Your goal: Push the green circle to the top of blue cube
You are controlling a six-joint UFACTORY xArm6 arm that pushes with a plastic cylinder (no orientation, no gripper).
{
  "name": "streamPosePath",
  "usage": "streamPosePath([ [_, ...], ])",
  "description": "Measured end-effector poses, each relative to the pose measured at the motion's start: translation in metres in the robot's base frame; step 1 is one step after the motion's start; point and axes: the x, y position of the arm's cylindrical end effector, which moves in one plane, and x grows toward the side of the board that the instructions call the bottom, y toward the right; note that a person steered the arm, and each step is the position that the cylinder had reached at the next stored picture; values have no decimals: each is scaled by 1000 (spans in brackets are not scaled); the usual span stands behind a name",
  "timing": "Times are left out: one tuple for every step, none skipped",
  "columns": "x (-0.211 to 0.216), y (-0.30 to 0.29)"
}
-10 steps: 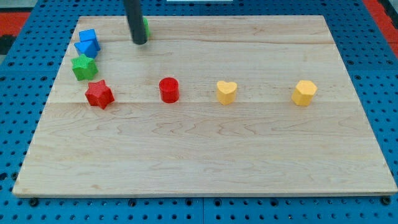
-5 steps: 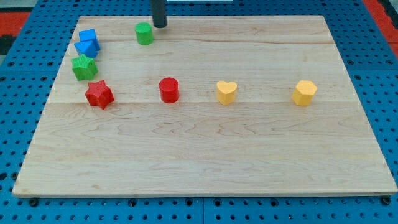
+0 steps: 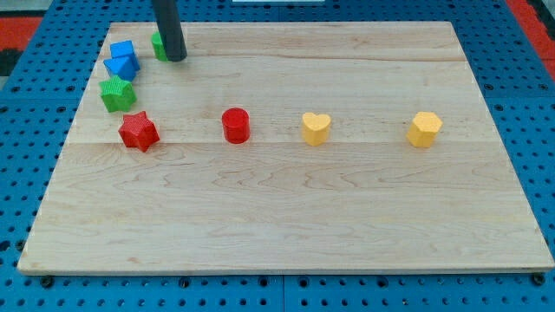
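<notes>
The green circle [image 3: 158,45] sits near the board's top left, mostly hidden behind my rod; only its left edge shows. My tip [image 3: 175,58] rests against its right side. The blue cube [image 3: 123,53] lies just to the circle's left, near the board's left edge, with a second blue block [image 3: 119,68] touching it from below.
A green star-like block [image 3: 116,94] sits below the blue blocks, and a red star [image 3: 138,131] below that. A red cylinder [image 3: 235,125], a yellow heart [image 3: 316,127] and a yellow hexagon-like block [image 3: 424,129] form a row across the wooden board [image 3: 286,208].
My tip swung from the circle's upper right down to its right side and pushed the green circle left, toward the blue cube.
</notes>
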Motion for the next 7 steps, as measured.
streamPosePath([
  [-13, -12],
  [-45, 5],
  [-45, -7],
  [-42, -30],
  [-39, -46],
  [3, -21],
  [48, -32],
])
